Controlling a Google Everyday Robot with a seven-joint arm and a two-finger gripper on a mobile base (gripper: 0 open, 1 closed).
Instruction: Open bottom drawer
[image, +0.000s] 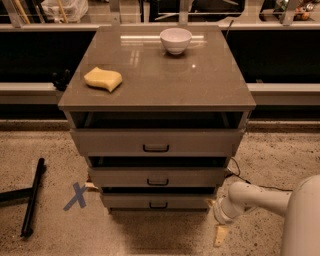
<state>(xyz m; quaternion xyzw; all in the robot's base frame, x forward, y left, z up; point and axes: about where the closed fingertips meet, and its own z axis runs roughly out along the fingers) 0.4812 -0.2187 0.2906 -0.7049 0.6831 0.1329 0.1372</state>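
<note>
The bottom drawer (157, 201) is the lowest, narrowest front of the grey-beige cabinet (155, 75), with a small black pull (158, 205) at its centre. It stands out slightly, as do the middle drawer (158, 177) and the top drawer (156, 142). My gripper (219, 235) hangs low over the floor at the cabinet's bottom right corner, to the right of the bottom drawer and apart from its pull. My white arm (260, 197) comes in from the lower right.
A white bowl (176, 40) and a yellow sponge (103, 79) sit on the cabinet top. A blue X of tape (76, 196) and a black bar (32, 197) lie on the floor at left. A thin cable (239, 172) runs right of the cabinet. A low ledge (285, 92) runs behind.
</note>
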